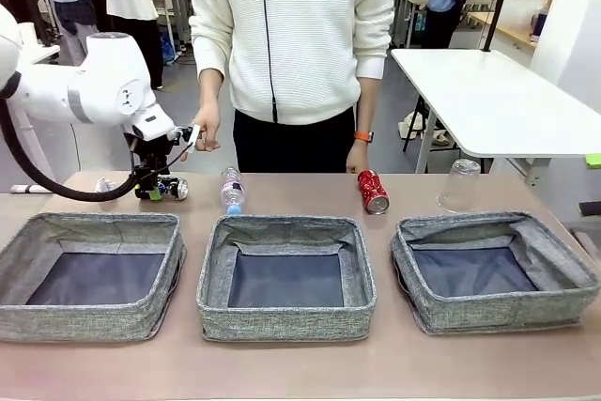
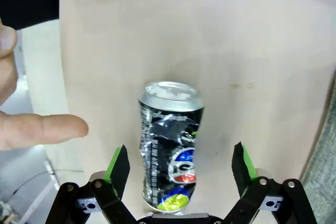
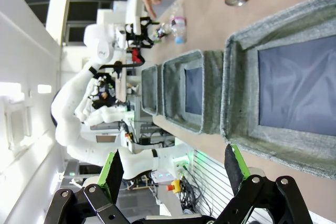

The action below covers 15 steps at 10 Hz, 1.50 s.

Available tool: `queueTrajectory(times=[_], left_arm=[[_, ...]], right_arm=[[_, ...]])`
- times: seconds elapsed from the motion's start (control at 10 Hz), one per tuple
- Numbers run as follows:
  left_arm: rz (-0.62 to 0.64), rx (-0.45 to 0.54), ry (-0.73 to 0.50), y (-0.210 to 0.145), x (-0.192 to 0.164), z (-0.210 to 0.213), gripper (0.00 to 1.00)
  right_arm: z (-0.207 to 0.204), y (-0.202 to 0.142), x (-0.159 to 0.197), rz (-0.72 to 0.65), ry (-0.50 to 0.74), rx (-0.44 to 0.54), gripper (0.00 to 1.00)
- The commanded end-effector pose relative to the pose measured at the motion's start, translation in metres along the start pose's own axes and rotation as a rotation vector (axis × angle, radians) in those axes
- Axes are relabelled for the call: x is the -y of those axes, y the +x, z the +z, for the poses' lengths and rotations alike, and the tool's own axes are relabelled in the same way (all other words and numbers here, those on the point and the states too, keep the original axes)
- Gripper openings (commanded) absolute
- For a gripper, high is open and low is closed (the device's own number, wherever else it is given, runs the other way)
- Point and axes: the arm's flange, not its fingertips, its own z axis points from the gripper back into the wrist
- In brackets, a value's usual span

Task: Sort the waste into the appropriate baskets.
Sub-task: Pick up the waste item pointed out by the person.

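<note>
Your left tool (image 1: pixel 158 187) sits low over the far left of the tabletop (image 1: pixel 300 363), fingers spread wide on either side of the crushed black-white can (image 2: pixel 169 145), which lies on its side between them with neither pad touching it. A person's hand (image 2: pixel 37 129) points a finger just beside that can. Your right tool (image 3: pixel 176 169) hangs with its fingers apart and nothing between them. Along the far edge you have the clear plastic bottle (image 1: pixel 232 191), the red can (image 1: pixel 373 192) lying down and the clear plastic cup (image 1: pixel 460 185) upside down. The left basket (image 1: pixel 94 223), middle basket (image 1: pixel 282 225) and right basket (image 1: pixel 493 223) hold nothing.
</note>
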Motion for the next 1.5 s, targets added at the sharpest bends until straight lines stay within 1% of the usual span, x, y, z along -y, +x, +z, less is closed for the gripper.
queueTrajectory(times=[0.0,0.2,0.5,0.6,0.7,0.8,0.9,1.1,1.2,1.3,1.4], left_arm=[[0.042,0.000,-0.027,-0.003,-0.020,-0.001,1.00],[0.038,-0.002,-0.075,-0.002,-0.024,-0.008,1.00],[0.035,-0.011,-0.087,0.000,-0.023,-0.008,1.00],[0.051,-0.034,-0.091,-0.001,-0.024,-0.009,1.00],[0.029,-0.035,-0.089,0.000,-0.023,-0.008,0.42],[0.036,-0.040,-0.094,-0.018,-0.025,-0.012,0.43],[0.039,-0.043,-0.097,-0.025,-0.025,-0.014,0.00],[0.039,-0.035,-0.107,-0.026,-0.024,-0.015,0.00],[0.040,-0.032,-0.113,-0.028,-0.024,-0.016,0.16],[0.038,-0.034,-0.115,-0.029,-0.024,-0.017,0.06],[0.040,-0.029,-0.115,-0.030,-0.024,-0.017,0.00]], right_arm=[[0.001,0.003,-0.001,0.028,0.015,0.003,1.00],[0.001,0.003,-0.001,0.028,0.015,0.003,1.00],[0.001,0.003,-0.001,0.028,0.015,0.003,1.00],[0.001,0.003,-0.001,0.028,0.015,0.003,1.00],[0.001,0.003,-0.001,0.028,0.015,0.003,1.00],[0.001,0.003,-0.001,0.028,0.015,0.003,1.00],[0.001,0.003,-0.001,0.028,0.015,0.003,1.00],[0.001,0.003,-0.001,0.028,0.015,0.003,1.00],[0.001,0.003,-0.001,0.028,0.015,0.003,1.00],[0.001,0.003,-0.001,0.028,0.015,0.003,1.00],[0.001,0.003,-0.001,0.028,0.015,0.003,1.00]])
